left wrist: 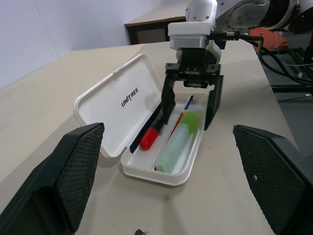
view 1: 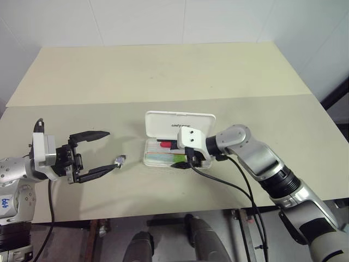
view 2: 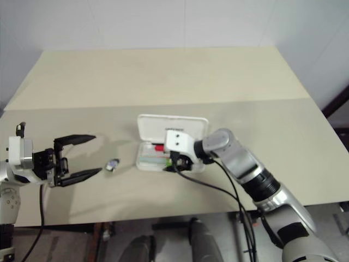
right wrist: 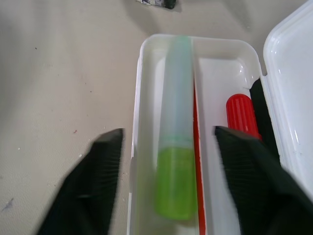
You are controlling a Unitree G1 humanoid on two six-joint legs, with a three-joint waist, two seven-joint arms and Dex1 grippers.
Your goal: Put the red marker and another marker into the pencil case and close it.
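The pencil case (left wrist: 122, 105) is laid open on the table (view 1: 163, 71), lid raised. The red marker (left wrist: 149, 138) is seated in the tray on the lid side; the green marker (right wrist: 177, 132) is laid beside it. The right gripper (left wrist: 192, 105) is held over the tray, fingers spread astride the green marker, nothing gripped. The left gripper (view 1: 94, 154) is held released, well apart from the case. A small grey lump (view 1: 119, 160) is located between them.

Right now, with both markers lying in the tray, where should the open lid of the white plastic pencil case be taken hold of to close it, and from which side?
Judging from its pose, grip the free long edge of the white hinged lid, the one opposite the hinge. The lid leans open on the far side of the white plastic pencil case, so come from behind it and swing it forward over the red marker and the light green marker.
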